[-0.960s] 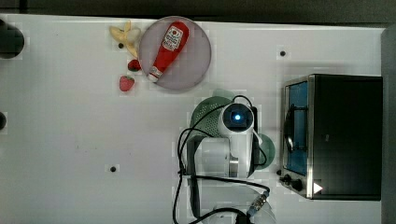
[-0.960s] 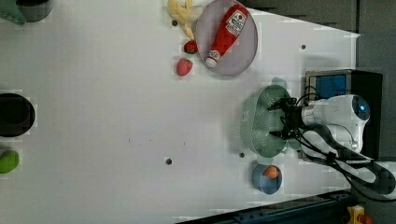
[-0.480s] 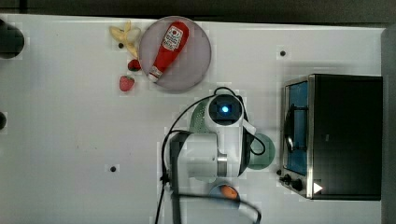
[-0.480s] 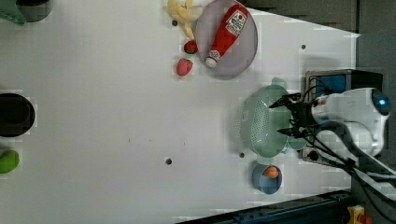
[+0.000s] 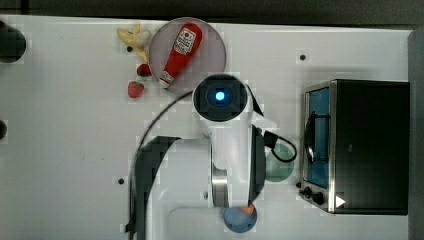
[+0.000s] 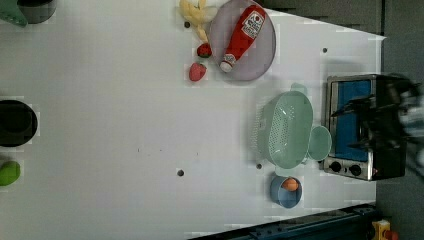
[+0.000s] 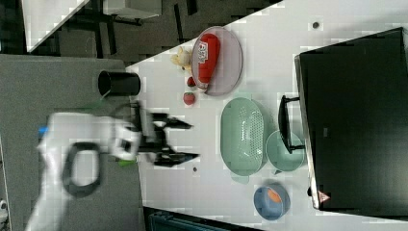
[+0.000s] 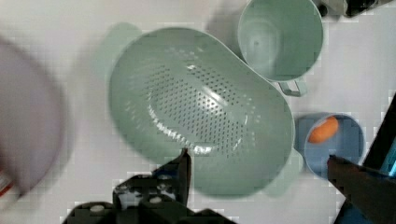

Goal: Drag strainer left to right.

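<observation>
The strainer (image 6: 285,130) is a pale mint-green colander dotted with small holes. It rests on the white table between the lilac plate and the blue bowl, against the green mug (image 6: 319,142). In the right view the strainer (image 7: 243,135) lies free and untouched. My gripper (image 7: 193,140) hangs open and empty, lifted well clear of it. In the left view my gripper (image 6: 357,125) appears blurred over the toaster oven. The wrist view looks straight down into the strainer (image 8: 201,107), with my gripper (image 8: 258,155) open high above it. In the top view my arm (image 5: 220,97) covers the strainer.
A toaster oven (image 5: 357,145) stands on the top view's right. A lilac plate (image 5: 210,55) carries a ketchup bottle (image 5: 180,52), with toy strawberries (image 5: 135,89) and a banana beside it. A blue bowl (image 6: 287,190) holds an orange piece. A black cup (image 7: 119,83) stands apart.
My arm has lifted up and away from the strainer, drifting to the left view's right over the oven. The strainer and mug have stayed in place.
</observation>
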Motion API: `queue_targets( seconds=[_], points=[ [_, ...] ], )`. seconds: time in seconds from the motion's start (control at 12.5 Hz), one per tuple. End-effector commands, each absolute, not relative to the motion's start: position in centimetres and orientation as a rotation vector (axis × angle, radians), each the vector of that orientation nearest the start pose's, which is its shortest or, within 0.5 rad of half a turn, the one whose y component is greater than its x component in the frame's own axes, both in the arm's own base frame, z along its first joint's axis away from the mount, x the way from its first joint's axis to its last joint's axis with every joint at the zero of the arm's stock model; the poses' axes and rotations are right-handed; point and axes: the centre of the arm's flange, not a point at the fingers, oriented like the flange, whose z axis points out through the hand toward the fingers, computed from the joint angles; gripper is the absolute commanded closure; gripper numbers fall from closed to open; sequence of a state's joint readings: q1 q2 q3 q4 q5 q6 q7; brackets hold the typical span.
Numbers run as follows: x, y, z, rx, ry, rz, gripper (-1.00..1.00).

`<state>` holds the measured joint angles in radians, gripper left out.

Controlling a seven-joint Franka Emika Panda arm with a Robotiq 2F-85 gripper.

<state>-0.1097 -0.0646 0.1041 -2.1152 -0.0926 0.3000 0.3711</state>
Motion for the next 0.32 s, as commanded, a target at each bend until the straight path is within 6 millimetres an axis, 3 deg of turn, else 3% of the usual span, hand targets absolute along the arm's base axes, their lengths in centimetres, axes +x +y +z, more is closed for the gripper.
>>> queue_targets(
  seconds=[0.08, 0.24, 0.32],
  points=[
    [50.0, -3.9, 51.7, -2.811, 1.489, 0.152, -1.00],
    [48.9, -3.8, 56.5, -2.853, 1.368, 0.069, -1.00],
    [47.8, -3.6, 57.9, -2.862, 1.360, 0.082, -1.00]
  ],
)
